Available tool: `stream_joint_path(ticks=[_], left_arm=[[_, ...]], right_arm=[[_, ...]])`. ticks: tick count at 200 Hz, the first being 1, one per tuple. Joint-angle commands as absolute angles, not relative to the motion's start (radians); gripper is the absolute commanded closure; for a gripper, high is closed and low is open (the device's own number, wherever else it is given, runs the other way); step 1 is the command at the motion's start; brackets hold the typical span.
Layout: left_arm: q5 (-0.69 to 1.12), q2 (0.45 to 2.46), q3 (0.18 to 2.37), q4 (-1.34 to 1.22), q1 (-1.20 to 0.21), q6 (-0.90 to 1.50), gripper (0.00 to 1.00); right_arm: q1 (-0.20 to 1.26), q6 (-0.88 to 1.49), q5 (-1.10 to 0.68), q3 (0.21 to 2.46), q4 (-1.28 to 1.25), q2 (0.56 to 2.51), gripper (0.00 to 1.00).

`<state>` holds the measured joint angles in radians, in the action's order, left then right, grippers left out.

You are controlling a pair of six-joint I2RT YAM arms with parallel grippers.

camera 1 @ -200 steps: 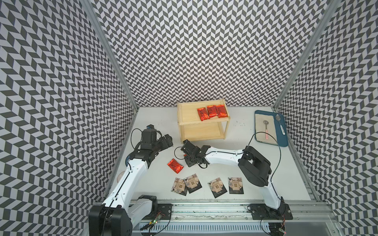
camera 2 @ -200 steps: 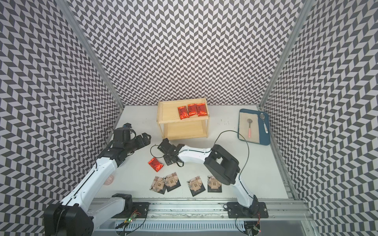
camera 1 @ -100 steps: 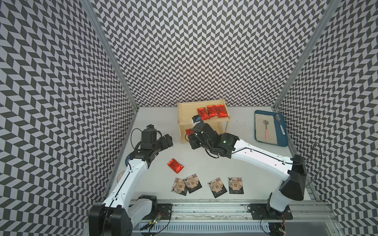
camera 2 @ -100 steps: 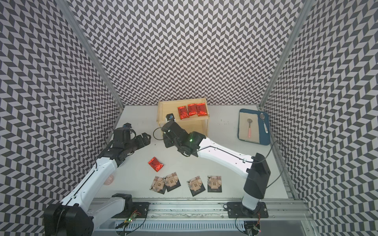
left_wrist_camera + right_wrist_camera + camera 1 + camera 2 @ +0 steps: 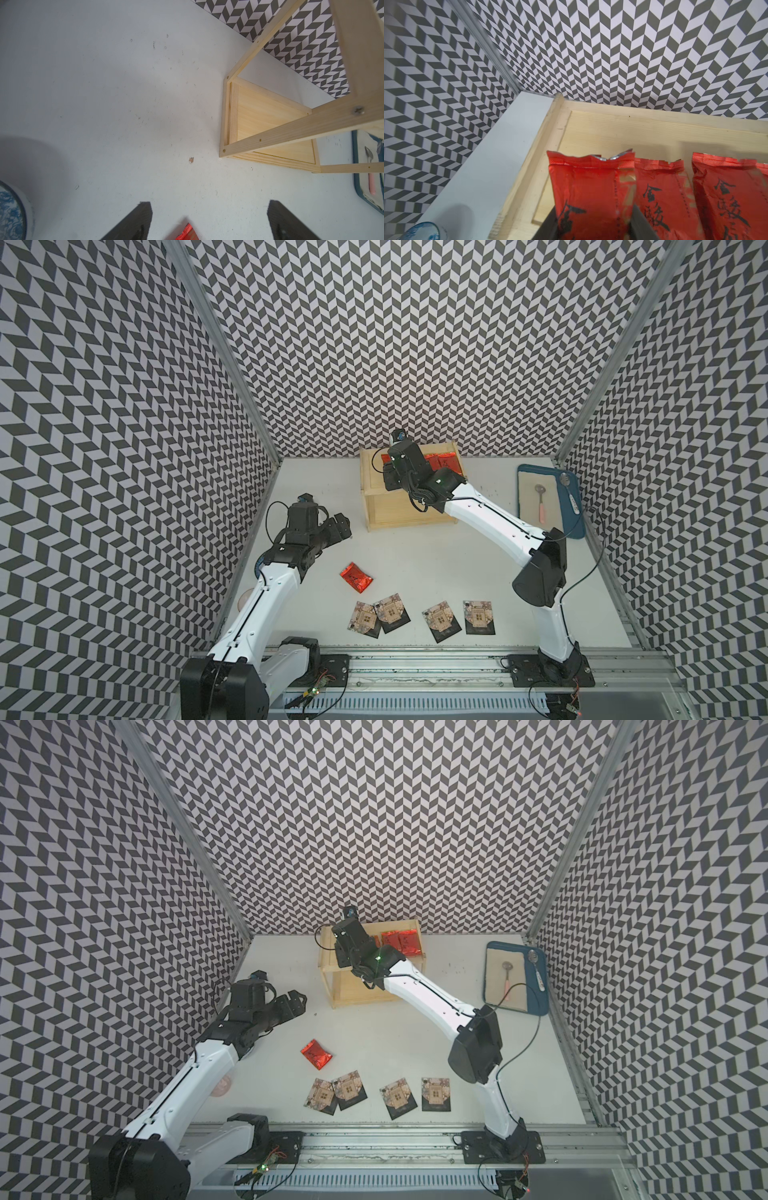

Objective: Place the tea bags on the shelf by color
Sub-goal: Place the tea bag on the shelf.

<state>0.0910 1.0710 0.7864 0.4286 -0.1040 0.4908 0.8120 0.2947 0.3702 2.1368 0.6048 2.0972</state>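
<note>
My right gripper (image 5: 592, 218) is shut on a red tea bag (image 5: 587, 187) and holds it over the left part of the shelf's (image 5: 612, 128) top board, beside three red tea bags (image 5: 660, 187) that lie there. In both top views this gripper (image 5: 392, 479) hovers over the shelf (image 5: 372, 472), hiding the held bag. Another red tea bag (image 5: 356, 577) lies on the table, with several black tea bags (image 5: 441, 620) in a row near the front edge. My left gripper (image 5: 338, 526) is open and empty above the table, left of the shelf (image 5: 268, 116).
A blue tray (image 5: 577, 506) holding two spoons stands at the right wall. A blue-and-white cup (image 5: 12, 209) sits near the left wall, under my left arm. The shelf's lower board (image 5: 270, 124) holds nothing.
My right arm has swung from the table by the loose red bag up to the shelf top, carrying a red tea bag. The left arm has not moved.
</note>
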Motion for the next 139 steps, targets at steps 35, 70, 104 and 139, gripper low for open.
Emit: stream_joint_path(ticks=[35, 70, 104, 139], left_arm=[[0.086, 1.063, 0.789, 0.434, -0.098, 0.483, 0.08], [0.084, 1.06, 0.789, 0.436, -0.099, 0.482, 0.08], [0.083, 1.06, 0.79, 0.437, -0.098, 0.482, 0.08], [0.082, 1.058, 0.79, 0.439, -0.098, 0.482, 0.08]], right_arm=[[0.806, 0.28, 0.38, 2.182, 0.593, 2.121, 0.54], [0.807, 0.28, 0.388, 2.198, 0.59, 2.147, 0.54], [0.802, 0.282, 0.402, 2.207, 0.586, 2.169, 0.53], [0.796, 0.287, 0.402, 2.215, 0.583, 2.182, 0.52]])
